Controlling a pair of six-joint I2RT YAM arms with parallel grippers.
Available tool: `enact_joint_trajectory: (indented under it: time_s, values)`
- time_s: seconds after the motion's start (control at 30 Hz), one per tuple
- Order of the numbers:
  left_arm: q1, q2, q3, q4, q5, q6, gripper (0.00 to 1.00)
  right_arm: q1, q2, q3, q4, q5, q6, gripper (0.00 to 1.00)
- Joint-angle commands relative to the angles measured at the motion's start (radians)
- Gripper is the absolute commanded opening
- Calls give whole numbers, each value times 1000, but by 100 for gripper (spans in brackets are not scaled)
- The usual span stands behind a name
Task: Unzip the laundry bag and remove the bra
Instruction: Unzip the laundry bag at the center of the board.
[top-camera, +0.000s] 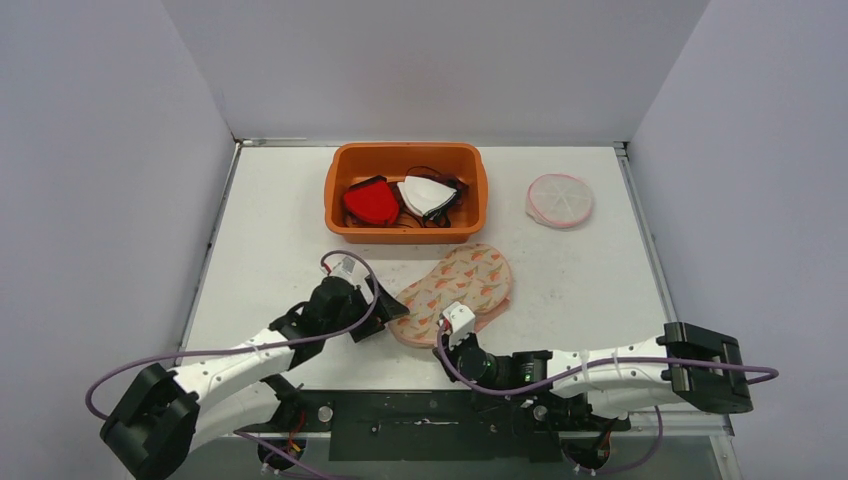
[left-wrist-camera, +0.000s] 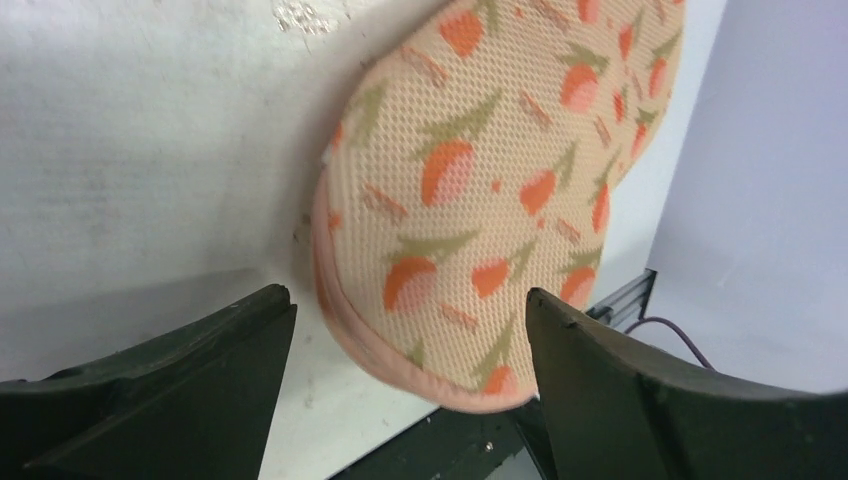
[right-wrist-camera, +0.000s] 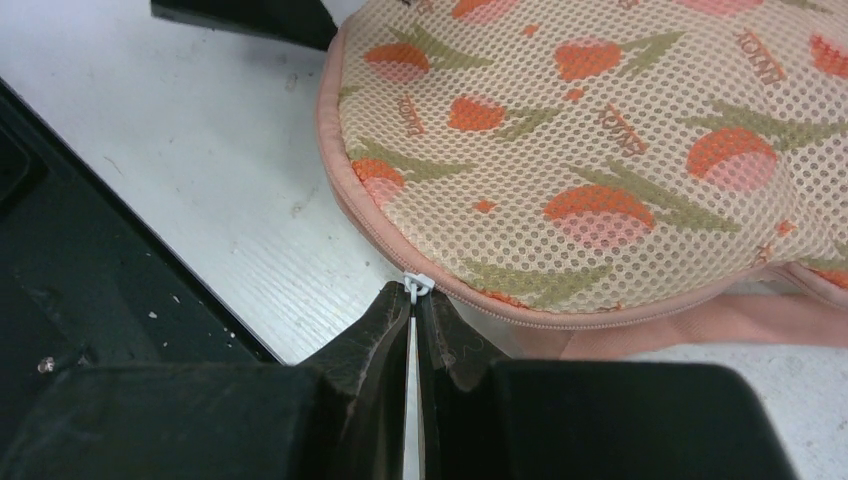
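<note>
Closed peach floral mesh laundry bag (top-camera: 465, 285)

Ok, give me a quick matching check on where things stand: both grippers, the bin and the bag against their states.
Things:
1. left gripper
2. right gripper
3. bin
4. bag

States:
A. shut on the zip pull
B. holds a red item and a white item
C. open, its fingers either side of the bag's end
D. lying flat just this side of the bin

Pairs: 1-C, 2-A, 3-B, 4-D
</note>
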Motion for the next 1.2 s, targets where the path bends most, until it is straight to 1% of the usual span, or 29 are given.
enact_joint_trajectory:
  time_s: [0.0,0.07,0.13,0.2,0.27,0.4,0.5,0.6,0.7,0.77,0.83,0.93,1.17]
  values:
    - [-55,-177,-53,-85,-28,-54,85,-24,9,55,80,-39,-55,5]
    - [-113,-249,-81,-111,-81,-97,87,-33,16,56,93,-55,-67,5]
    - [-166,-281,-107,-87,-117,-147,88,-43,30,59,116,-82,-72,5]
    - [-211,-271,-112,-21,-131,-188,88,-48,53,68,133,-103,-77,5]
    - [-240,-234,-93,4,-143,-195,88,-48,81,79,147,-123,-80,5]
    - [-258,-147,-56,60,-158,-214,88,-47,128,98,175,-151,-83,5]
    - [-260,-112,-55,84,-204,-249,87,-44,145,109,186,-169,-83,5]
    - [-263,-97,-68,89,-264,-295,84,-38,148,118,187,-185,-87,5]
    - [-264,-92,-79,112,-292,-313,76,-32,143,128,174,-189,-93,5]
    - [-264,-94,-76,91,-314,-320,72,-27,139,128,168,-185,-94,5]
    - [-263,-102,-86,87,-331,-333,64,-27,135,127,163,-185,-94,5]
    - [-263,-116,-102,89,-344,-341,47,-27,127,121,156,-179,-92,5]
    - [-261,-142,-105,60,-363,-336,3,-27,109,115,110,-140,-79,5]
